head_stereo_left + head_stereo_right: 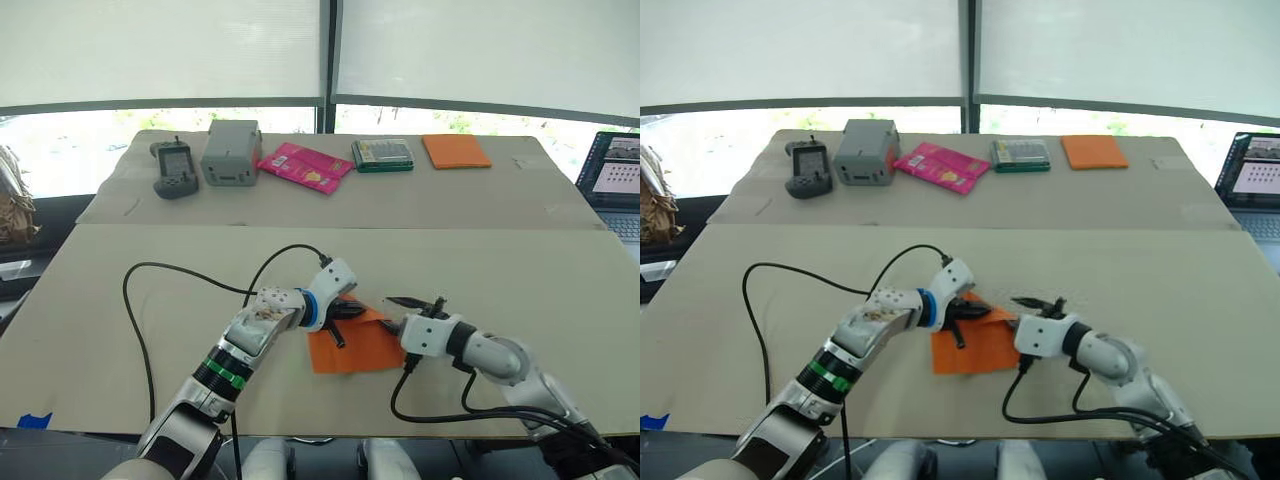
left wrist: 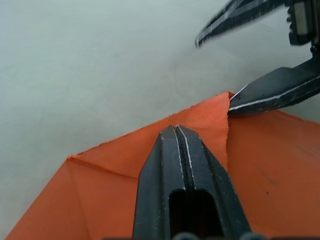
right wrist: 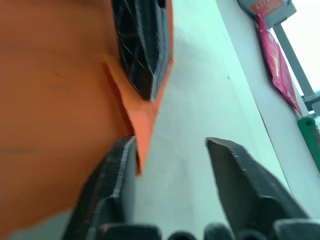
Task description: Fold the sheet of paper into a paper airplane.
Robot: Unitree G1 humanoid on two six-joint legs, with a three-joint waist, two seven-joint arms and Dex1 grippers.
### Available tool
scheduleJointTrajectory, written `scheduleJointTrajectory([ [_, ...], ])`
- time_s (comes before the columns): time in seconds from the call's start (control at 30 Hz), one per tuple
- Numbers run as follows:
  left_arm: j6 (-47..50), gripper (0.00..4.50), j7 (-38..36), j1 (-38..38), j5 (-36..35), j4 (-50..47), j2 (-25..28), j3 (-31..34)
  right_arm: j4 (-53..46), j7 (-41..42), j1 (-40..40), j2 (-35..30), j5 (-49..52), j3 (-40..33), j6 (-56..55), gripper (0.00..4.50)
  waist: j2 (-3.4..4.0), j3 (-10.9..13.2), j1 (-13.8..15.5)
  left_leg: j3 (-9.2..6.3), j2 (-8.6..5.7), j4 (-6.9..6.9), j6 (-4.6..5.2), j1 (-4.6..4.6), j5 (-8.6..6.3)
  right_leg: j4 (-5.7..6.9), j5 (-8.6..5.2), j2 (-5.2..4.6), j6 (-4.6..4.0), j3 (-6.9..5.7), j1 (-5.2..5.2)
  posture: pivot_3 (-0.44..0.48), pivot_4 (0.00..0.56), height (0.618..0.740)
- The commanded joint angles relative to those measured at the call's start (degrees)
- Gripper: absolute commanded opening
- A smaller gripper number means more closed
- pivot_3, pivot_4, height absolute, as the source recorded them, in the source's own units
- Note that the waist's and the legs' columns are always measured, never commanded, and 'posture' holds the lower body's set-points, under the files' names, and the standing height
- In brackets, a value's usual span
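Note:
The sheet of paper (image 1: 362, 350) is bright orange and lies flat near the table's front edge, with a creased corner flap (image 2: 115, 165) folded over it. My left gripper (image 1: 355, 313) is shut, and its joined fingers (image 2: 176, 150) press down on that flap. Just to the right, my right gripper (image 1: 392, 311) is open. One of its fingers (image 3: 112, 175) rests at the paper's pointed edge (image 3: 142, 130), while the other finger (image 3: 245, 185) stands over bare table. The two grippers' tips are close together but apart.
Along the back table stand a black handheld device (image 1: 174, 168), a grey box (image 1: 231, 152), a pink packet (image 1: 306, 166), a green-edged box (image 1: 382, 154) and a smooth orange rectangle (image 1: 455, 150). A laptop (image 1: 615, 180) sits at the right. Black cables (image 1: 140, 300) loop across the table.

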Motion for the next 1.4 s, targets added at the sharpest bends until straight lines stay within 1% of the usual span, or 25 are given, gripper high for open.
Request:
scheduleJointTrajectory([
  [0.03, 0.90, 0.00, 0.39, 1.94, 1.25, 0.15, 1.41, 0.20, -1.78, 2.85, 0.24, 1.02, 8.72, -4.25, 5.19, 2.99, 0.00, 0.00, -0.09, 0.00, 0.01, 0.00, 0.00, -0.01, 0.00, 0.00, 0.00, 0.01, 0.00, 0.00, -0.01, 0.000, 0.150, 0.740],
  [0.07, 0.84, 0.00, 0.45, 2.13, 1.31, 0.00, 1.45, 0.26, -2.15, 3.87, -0.07, 1.81, 10.71, -4.40, 7.14, 2.76, 0.00, 0.00, -0.18, 0.00, 0.03, -0.01, 0.00, -0.01, 0.00, 0.01, 0.00, 0.01, 0.00, 0.01, -0.01, 0.000, 0.150, 0.740],
  [0.1, 0.80, 0.00, 0.49, 2.31, 1.37, -0.13, 1.46, 0.29, -2.30, 5.36, -0.17, 2.07, 11.64, -3.76, 8.77, 2.36, 0.00, 0.00, -0.29, 0.00, 0.07, -0.01, 0.00, 0.00, 0.00, 0.01, 0.00, 0.04, 0.00, 0.00, -0.02, 0.000, 0.150, 0.740],
  [0.13, 0.78, 0.00, 0.54, 2.43, 1.44, -0.22, 1.41, 0.31, -2.32, 6.01, -0.25, 2.56, 12.08, -3.23, 9.27, 2.14, 0.00, 0.00, -0.29, 0.00, 0.08, -0.02, 0.00, 0.00, 0.00, 0.02, 0.00, 0.05, -0.01, 0.02, -0.02, 0.000, 0.150, 0.740],
  [0.17, 0.75, 0.00, 0.61, 2.50, 1.48, -0.26, 1.33, 0.34, -2.59, 5.95, -0.38, 3.97, 13.89, -3.57, 10.82, 1.71, 0.00, 0.00, -0.27, 0.00, 0.08, -0.02, 0.00, 0.00, 0.00, 0.03, 0.00, 0.05, -0.01, 0.02, -0.02, 0.000, 0.150, 0.740],
  [0.33, -0.25, 0.00, 1.65, 2.28, 1.93, 1.33, 0.32, 0.95, -3.49, 5.37, -1.92, 9.07, 17.58, -3.65, 17.57, 0.03, 0.01, 0.00, -0.20, -0.01, 0.07, -0.01, 0.01, -0.03, 0.00, 0.03, 0.00, 0.03, -0.01, 0.01, -0.05, 0.000, 0.150, 0.740],
  [0.43, -0.66, 0.00, 2.38, 2.03, 2.15, 2.09, -0.21, 1.48, -2.33, 3.80, -4.03, 12.29, 17.61, -2.70, 21.64, 0.03, 0.01, 0.00, -0.17, -0.01, 0.05, -0.01, 0.01, -0.03, 0.00, 0.03, 0.00, 0.01, 0.00, 0.01, -0.05, 0.000, 0.150, 0.740],
  [0.6, -1.26, 0.00, 3.00, 2.45, 2.51, 2.35, -0.12, 1.79, -0.41, 3.32, -4.84, 14.13, 15.72, -0.25, 26.96, 0.03, 0.02, -0.01, -0.15, -0.01, 0.04, -0.01, 0.01, -0.04, 0.00, 0.03, 0.00, 0.00, 0.00, -0.01, -0.08, 0.000, 0.150, 0.740],
  [0.73, -1.45, 0.00, 3.52, 3.77, 2.69, 1.75, 0.45, 1.84, 1.67, 1.68, -3.40, 15.14, 14.54, 0.88, 28.59, 0.03, 0.04, -0.03, -0.20, -0.02, 0.06, -0.02, 0.01, -0.01, -0.01, 0.04, 0.00, 0.02, -0.01, -0.01, -0.05, 0.000, 0.150, 0.740],
  [0.9, -2.01, 0.00, 4.79, 3.34, 2.83, 2.65, -0.04, 2.48, 1.02, 0.53, 0.82, 14.05, 14.06, 0.70, 28.61, 0.03, -0.02, -0.23, -0.16, -0.02, 0.06, -0.02, 0.01, 0.02, -0.01, 0.04, 0.00, 0.03, 0.00, -0.01, -0.02, 0.000, 0.150, 0.740],
  [1.07, -3.10, 0.00, 4.79, 2.93, 3.81, 3.60, -0.36, 1.13, -0.75, -0.43, 6.44, 12.57, 15.31, -2.03, 28.31, 0.03, -0.18, -0.70, 0.03, -0.06, 0.06, -0.03, 0.02, 0.06, -0.02, -0.06, -0.01, 0.01, 0.01, -0.07, 0.09, 0.000, 0.150, 0.740],
  [1.13, -3.11, 0.00, 4.66, 3.08, 3.81, 3.53, -0.71, 0.89, -1.88, -0.29, 9.42, 11.44, 16.06, -3.73, 28.58, 0.03, -0.11, -0.93, 0.19, -0.15, 0.08, -0.05, 0.05, 0.14, -0.04, -0.28, -0.01, 0.02, 0.02, -0.20, 0.34, 0.000, 0.150, 0.740],
  [1.2, -3.02, 0.00, 4.31, 3.26, 3.78, 3.53, -1.01, 0.83, -3.09, -0.15, 12.76, 10.51, 17.37, -5.97, 29.11, 0.03, -0.15, -1.09, 0.36, -0.20, 0.10, -0.08, 0.14, 0.41, -0.11, -0.54, -0.04, 0.01, 0.06, -0.31, 0.79, 0.000, 0.150, 0.740],
  [1.27, -3.00, 0.00, 4.14, 3.46, 3.91, 3.51, -1.18, 0.81, -4.43, -0.03, 15.34, 9.79, 18.92, -8.03, 29.76, 0.03, -0.14, -1.20, 0.62, -0.20, 0.08, -0.09, 0.19, 0.48, -0.14, -0.59, -0.07, -0.04, 0.12, -0.31, 0.89, 0.000, 0.150, 0.740],
  [1.4, -2.96, 0.00, 3.78, 3.62, 3.95, 3.44, -1.30, 0.69, -7.39, -0.14, 16.64, 10.55, 22.94, -10.89, 30.66, 0.03, -0.16, -1.25, 0.94, -0.19, 0.06, -0.08, 0.21, 0.46, -0.16, -0.62, -0.09, -0.07, 0.16, -0.29, 0.90, 0.000, 0.150, 0.740],
])
